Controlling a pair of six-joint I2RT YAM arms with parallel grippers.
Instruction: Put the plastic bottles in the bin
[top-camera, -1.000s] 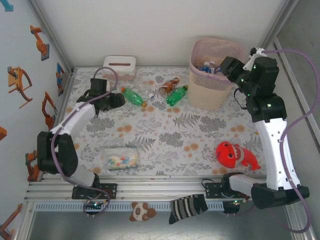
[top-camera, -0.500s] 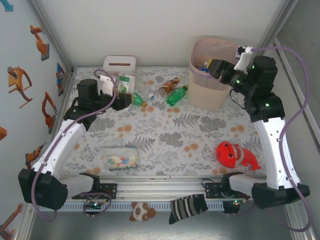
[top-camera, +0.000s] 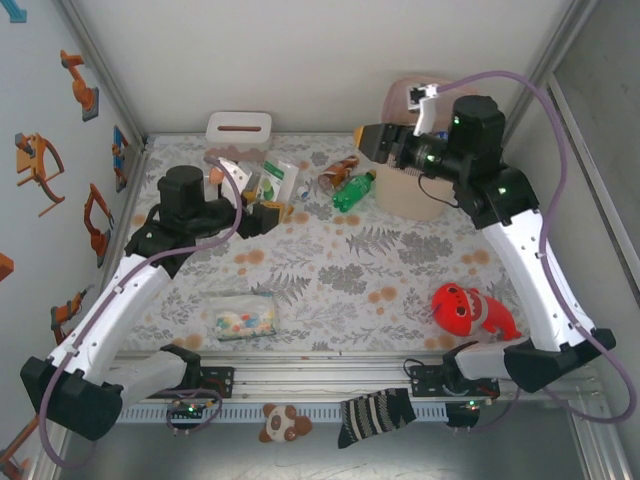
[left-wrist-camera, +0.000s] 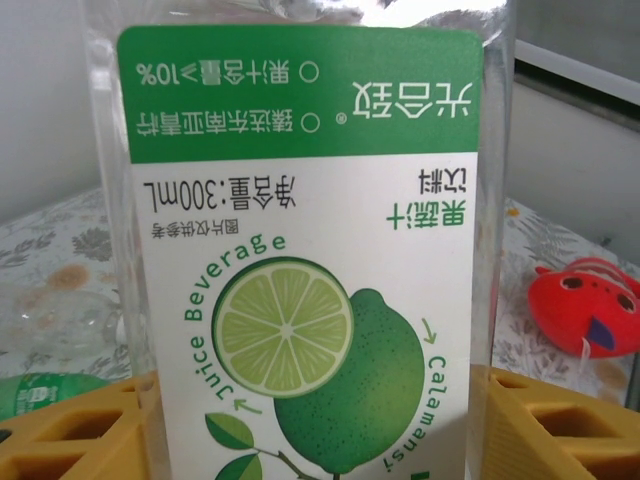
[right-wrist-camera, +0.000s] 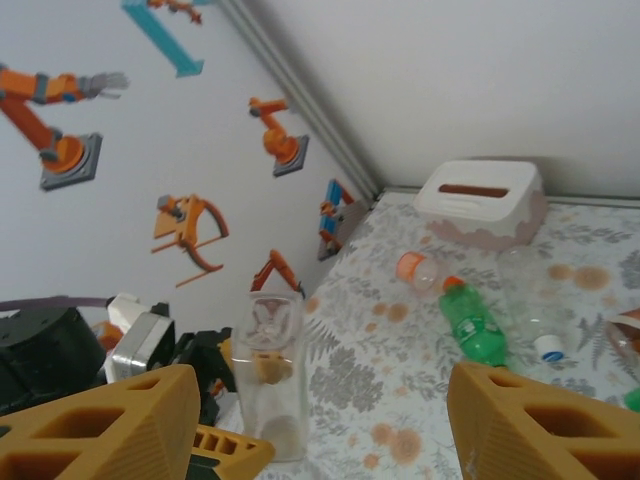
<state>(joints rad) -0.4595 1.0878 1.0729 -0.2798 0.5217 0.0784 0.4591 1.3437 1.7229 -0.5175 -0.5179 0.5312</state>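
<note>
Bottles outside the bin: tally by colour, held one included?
Green: 2 (orange-capped green bottle; second green bottle)
Clear: 3 (lime-label bottle in the left gripper; orange-capped clear bottle; blue-capped clear bottle)
Brown: 1 (brown bottle)
Total: 6

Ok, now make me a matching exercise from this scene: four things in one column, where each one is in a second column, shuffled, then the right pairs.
Things
1. lime juice bottle
2. red toy
3. white tissue box
4. clear packet of coloured pieces

Places
A. far left corner of the table
B. near the table's front edge, left side
C. gripped by the left gripper
D. right side of the table, toward the front

Pairs: 1-C, 2-D, 3-A, 4-B
</note>
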